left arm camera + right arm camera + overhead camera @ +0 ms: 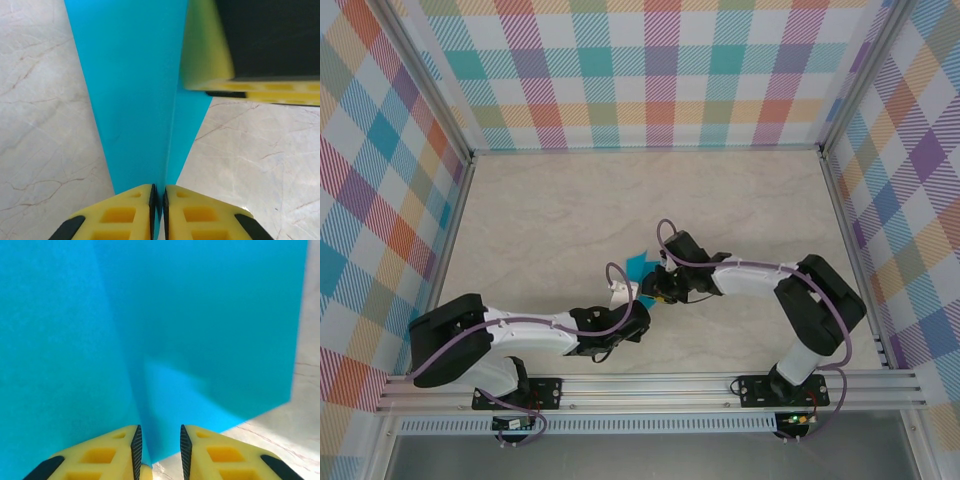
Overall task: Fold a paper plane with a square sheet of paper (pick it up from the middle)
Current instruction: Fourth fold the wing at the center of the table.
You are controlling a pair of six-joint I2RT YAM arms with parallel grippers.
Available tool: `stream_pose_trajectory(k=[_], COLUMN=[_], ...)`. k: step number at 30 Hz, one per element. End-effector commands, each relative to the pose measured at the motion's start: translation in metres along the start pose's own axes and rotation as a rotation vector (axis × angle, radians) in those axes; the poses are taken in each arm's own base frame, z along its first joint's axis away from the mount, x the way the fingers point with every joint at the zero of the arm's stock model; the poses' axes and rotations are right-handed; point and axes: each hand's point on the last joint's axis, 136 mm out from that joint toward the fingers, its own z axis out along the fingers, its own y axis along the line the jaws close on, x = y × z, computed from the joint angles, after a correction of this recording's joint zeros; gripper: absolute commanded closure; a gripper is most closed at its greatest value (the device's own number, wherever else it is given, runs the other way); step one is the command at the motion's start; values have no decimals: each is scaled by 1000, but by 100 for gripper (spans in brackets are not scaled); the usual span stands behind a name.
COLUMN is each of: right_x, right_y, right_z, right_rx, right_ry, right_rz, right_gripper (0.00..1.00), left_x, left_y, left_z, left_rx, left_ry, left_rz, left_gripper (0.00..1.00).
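Note:
The square sheet of paper (638, 264) is teal-blue and folded into a narrow, tapering paper plane shape with a centre crease. It is held up off the table between the two arms. In the left wrist view the paper (135, 100) narrows down into my left gripper (157, 200), whose pads are shut on its creased edge. One yellow finger (207, 50) of the right gripper presses against the paper's upper right. In the right wrist view the paper (175, 315) spreads wide. Its fold drops between the parted fingers of my right gripper (159, 445) and touches the left pad. The grippers (645, 298) (660, 285) meet mid-table.
The pale marble-patterned table (570, 200) is enclosed by checked cloth walls (380, 200) on the left, back and right. An aluminium rail (650, 385) carrying both arm bases runs along the near edge.

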Motion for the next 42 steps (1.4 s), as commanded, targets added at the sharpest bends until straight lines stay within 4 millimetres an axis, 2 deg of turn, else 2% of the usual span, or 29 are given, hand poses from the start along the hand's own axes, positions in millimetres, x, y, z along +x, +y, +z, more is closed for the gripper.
stream_pose_trajectory(k=[1,7,15,22,34,42], right_x=[0,4,9,13,11,13], right_y=[-10,-9,17,29,48,60], right_z=[-12,-23,-27,-20,-7,-3], right_rx=[22,-6,-122,-152,-207,-248], right_ry=[-35,-65,-60,-42,-12,6], right_rz=[27,11,-61,-79,-86,-95], right_gripper=[70,70,75,77,79,79], left_x=[-6,-9,-12,-12,-3,-1], left_y=[-6,-7,-8,-7,16,15], left_z=[-2,-3,-1,5,3,9], left_rx=[91,223,340,372,355,366], left_ry=[6,34,71,98,129,156], left_rz=[-20,-95,-160,-199,-249,-262], left_gripper=[86,87,86,86,85,85])
